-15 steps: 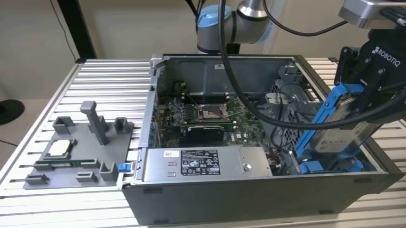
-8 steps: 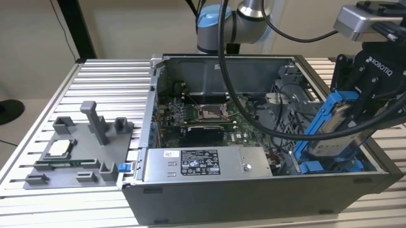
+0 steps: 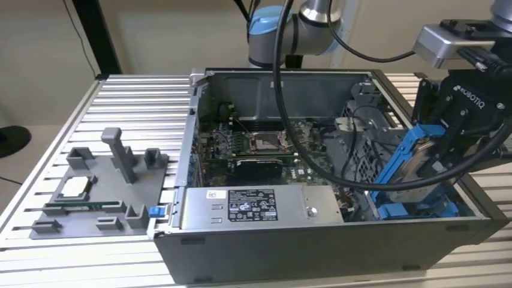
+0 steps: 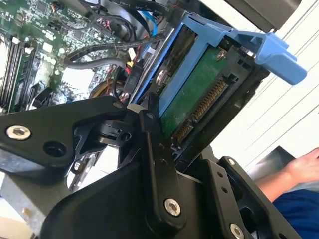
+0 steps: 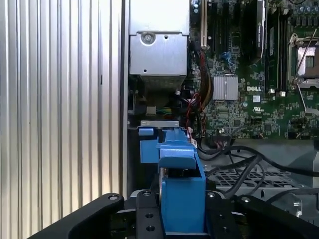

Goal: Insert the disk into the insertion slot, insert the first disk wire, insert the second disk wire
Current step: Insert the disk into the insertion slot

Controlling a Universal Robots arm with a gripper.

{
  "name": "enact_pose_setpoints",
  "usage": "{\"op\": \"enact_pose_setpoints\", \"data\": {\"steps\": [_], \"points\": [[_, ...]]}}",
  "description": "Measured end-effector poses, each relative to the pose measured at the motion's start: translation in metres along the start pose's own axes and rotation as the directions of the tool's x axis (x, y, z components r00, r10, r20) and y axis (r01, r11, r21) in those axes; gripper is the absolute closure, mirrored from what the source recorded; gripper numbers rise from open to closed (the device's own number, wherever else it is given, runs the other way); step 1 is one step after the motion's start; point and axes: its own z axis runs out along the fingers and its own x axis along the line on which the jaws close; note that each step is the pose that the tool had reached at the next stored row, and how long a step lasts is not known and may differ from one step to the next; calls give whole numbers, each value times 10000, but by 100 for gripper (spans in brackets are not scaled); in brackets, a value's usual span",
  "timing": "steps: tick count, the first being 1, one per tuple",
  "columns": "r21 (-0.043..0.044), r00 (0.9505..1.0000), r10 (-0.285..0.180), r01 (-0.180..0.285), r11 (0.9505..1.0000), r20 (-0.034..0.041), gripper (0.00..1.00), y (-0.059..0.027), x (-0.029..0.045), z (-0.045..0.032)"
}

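Ribbed aluminium table (image 3: 128,102) carries an open computer case (image 3: 320,252). The jaws are clamped on the disk (image 3: 400,162), pinching its bright blue frame from both sides. The gripper (image 3: 438,153) hangs over the case's right side in the exterior view. The disk stands steeply tilted, its lower end down inside the case's near right corner. In the second wrist view its face (image 4: 199,94) shows green circuit board with a row of gold contacts. Black cables (image 3: 352,174) loop just left of it, with the motherboard (image 3: 264,144) further left. A grey fixture (image 3: 96,192) lies on the table at far left.
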Motion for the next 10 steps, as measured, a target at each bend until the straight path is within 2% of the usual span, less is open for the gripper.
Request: {"op": "enact_pose_setpoints", "data": {"steps": [7,10], "points": [[-1,10000,-24,24,10000,-2,100,-11,0,126],[-1,10000,-25,25,10000,-4,100,-11,0,138]]}}
